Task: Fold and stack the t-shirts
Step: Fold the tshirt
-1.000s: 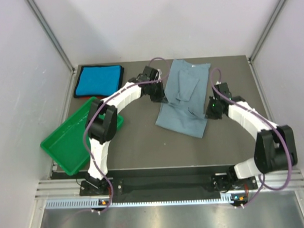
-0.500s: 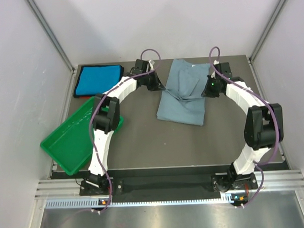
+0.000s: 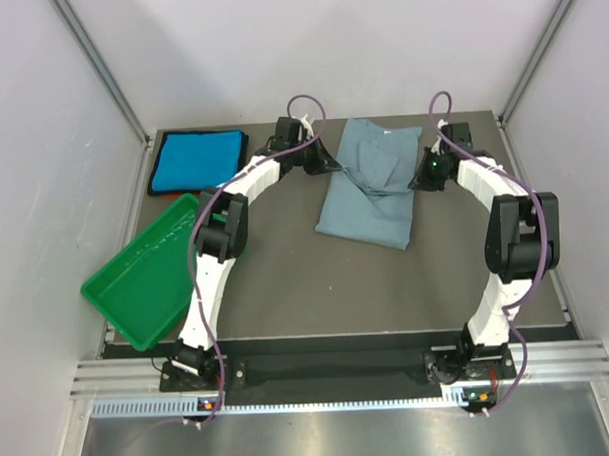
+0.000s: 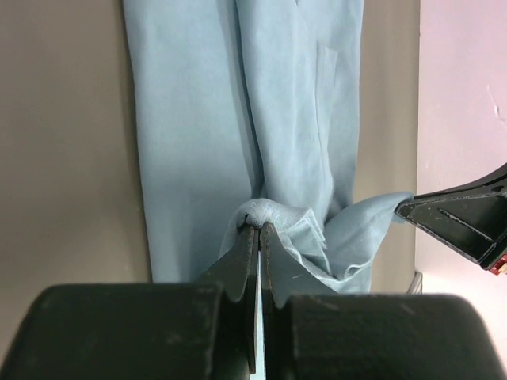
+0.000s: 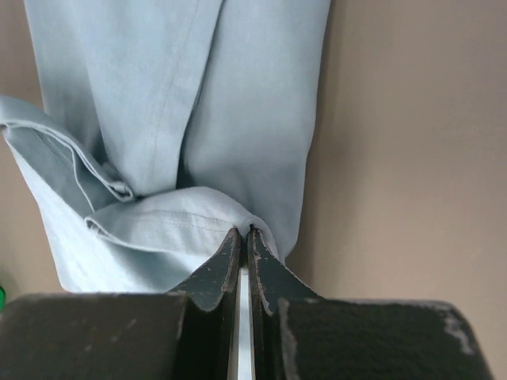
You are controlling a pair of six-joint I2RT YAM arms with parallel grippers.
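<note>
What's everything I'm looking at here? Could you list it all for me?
grey-blue t-shirt: one, dusty grey-blue, partly folded, far middle of the table
turquoise t-shirt: one, bright turquoise-blue with dark edging, folded flat, far left corner
tray: one, green plastic, near left, overhanging the table's left edge
table: one, dull brown-grey, under everything
walls: pale panels, around three sides of the table
left arm: one, white and black, reaching to the shirt's left edge
right arm: one, white and black, reaching to the shirt's right edge
left gripper: one, black, shut on a bunch of the grey-blue cloth
right gripper: one, black, shut on a fold of the grey-blue cloth
</note>
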